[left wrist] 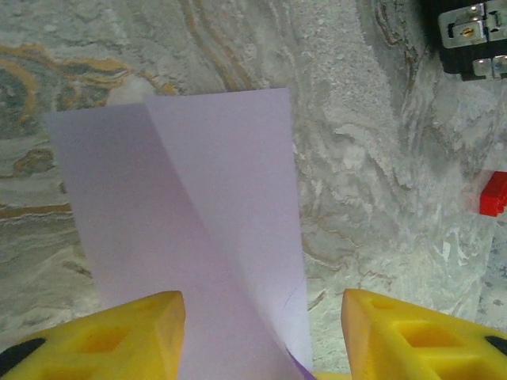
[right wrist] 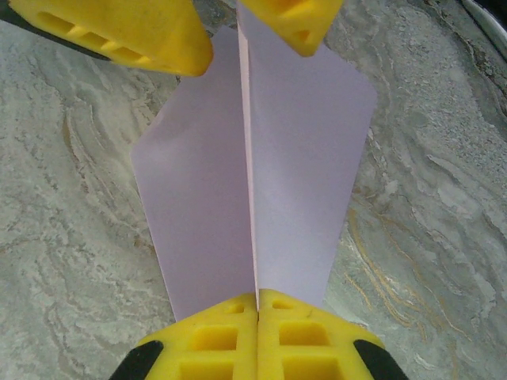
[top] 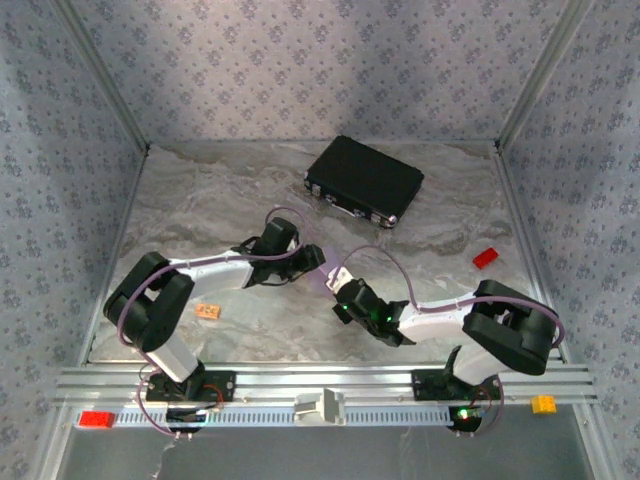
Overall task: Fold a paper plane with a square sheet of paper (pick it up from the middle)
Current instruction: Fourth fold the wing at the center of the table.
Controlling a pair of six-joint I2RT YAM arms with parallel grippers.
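Arms meet mid-worktop in the top view: the left tool and right tool sit close together, with a sliver of lilac paper between them. A black case with metal latches lies behind, a red block to the right, a tan block to the left.

Left wrist: yellow fingers stand wide apart, gripping nothing. The matte paper runs between them with a diagonal fold, over grey marbled stone.

Right wrist: the right tool is pinched tight on the paper's raised centre crease. Flaps slope down either side, with their far corners cut at an angle.
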